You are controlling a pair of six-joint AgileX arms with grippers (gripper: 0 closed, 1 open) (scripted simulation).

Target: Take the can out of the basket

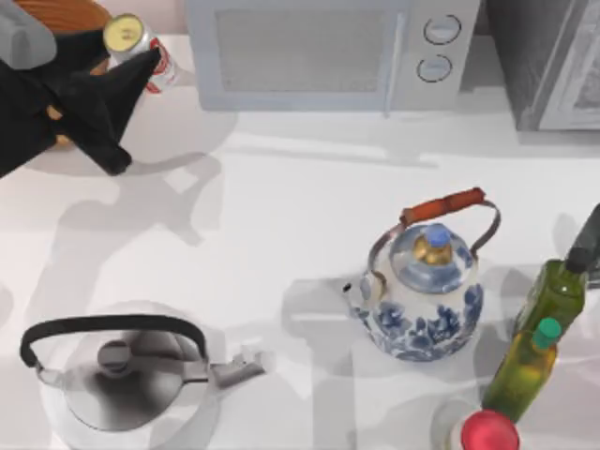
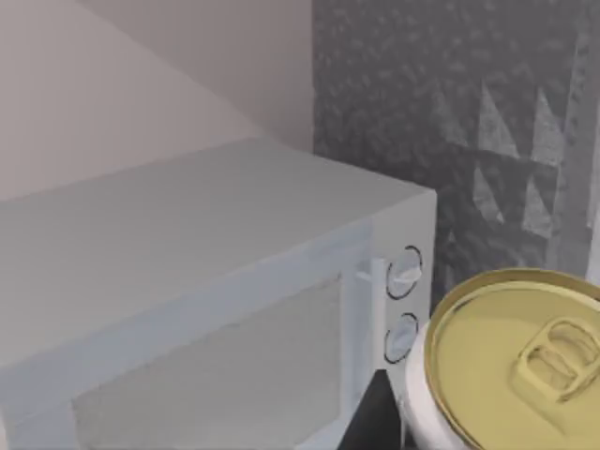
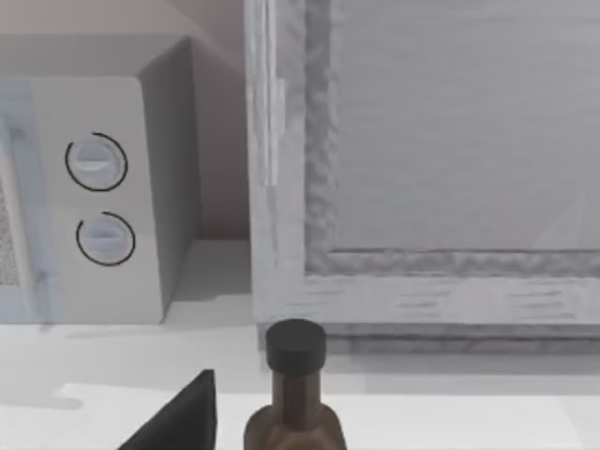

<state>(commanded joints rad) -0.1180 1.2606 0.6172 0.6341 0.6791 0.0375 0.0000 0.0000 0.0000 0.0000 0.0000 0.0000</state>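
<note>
The can (image 1: 131, 39), with a pale yellow top and a white side with red markings, hangs tilted at the table's back left corner. My left gripper (image 1: 142, 58) is shut on it, one black finger (image 1: 141, 73) lying along its side. In the left wrist view the can (image 2: 514, 364) looms close beside a black finger (image 2: 375, 420). The tan wicker basket (image 1: 70, 13) sits just left of the can, largely hidden under my left arm. My right gripper (image 1: 586, 242) is parked at the right edge.
A white microwave (image 1: 319, 52) stands along the back, a grey cabinet (image 1: 553, 56) to its right. A steel kettle (image 1: 122, 375) sits front left and a blue-flowered kettle (image 1: 422, 291) right of centre. Two oil bottles (image 1: 539, 328) and a red-capped bottle (image 1: 487, 433) crowd the front right.
</note>
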